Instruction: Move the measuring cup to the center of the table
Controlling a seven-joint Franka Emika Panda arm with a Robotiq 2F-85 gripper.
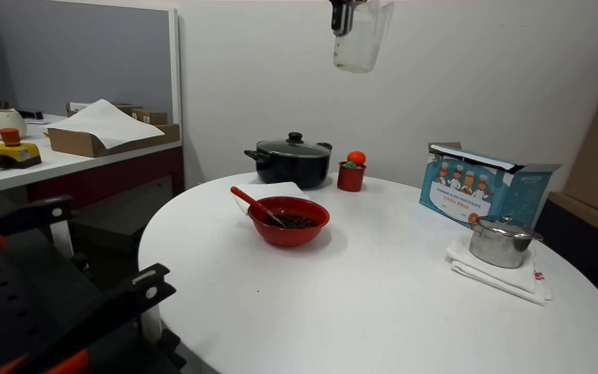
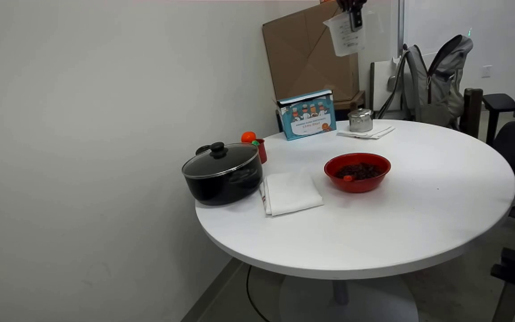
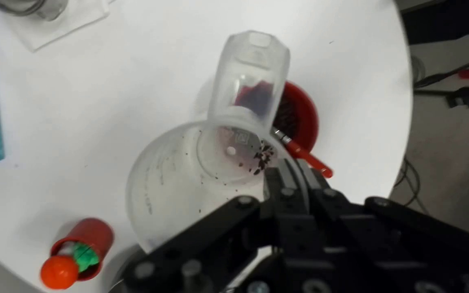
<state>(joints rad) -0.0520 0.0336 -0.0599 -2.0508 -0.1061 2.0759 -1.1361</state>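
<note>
Measuring cup (image 1: pixel 358 51), one, above one table (image 1: pixel 382 301)

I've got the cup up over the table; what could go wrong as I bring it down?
The measuring cup could slip: the jaws pinch just its wall at the rim, well above the table. If it tips, the dark bits in it might spill. Coming down, it could knock the red bowl or the red-handled utensil sticking out over the bowl's rim, if lowered too close.
</note>
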